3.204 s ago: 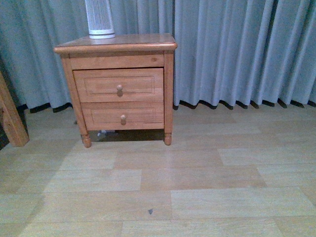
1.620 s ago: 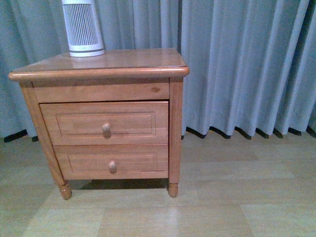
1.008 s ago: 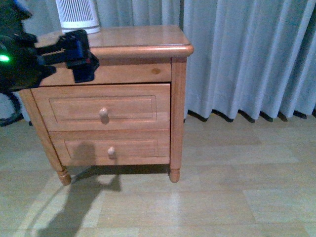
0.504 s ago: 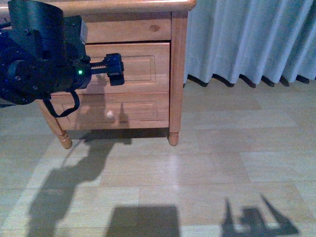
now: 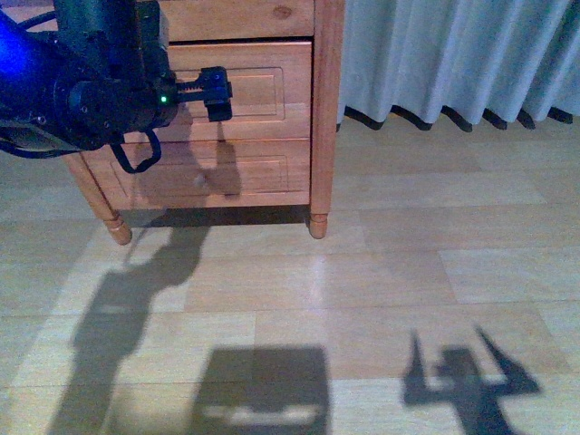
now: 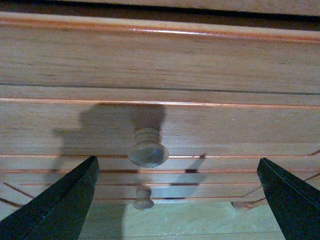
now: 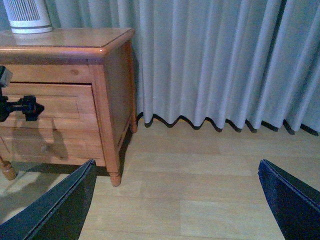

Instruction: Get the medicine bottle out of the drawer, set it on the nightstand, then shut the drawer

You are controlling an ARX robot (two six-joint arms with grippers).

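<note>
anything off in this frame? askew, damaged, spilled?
Nothing stands out. The nightstand stands level, the drawer looks shut with its knob intact, the white appliance sits upright on top, and the left gripper is open, facing the knob.

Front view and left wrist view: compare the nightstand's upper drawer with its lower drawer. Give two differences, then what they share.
The upper drawer is taller; the lower drawer is shallower. The upper drawer's knob lines up between the left gripper's open fingers, not gripped; the lower drawer's knob stands clear of it. Both are orange-brown wood with a framed panel front and one round knob.
</note>
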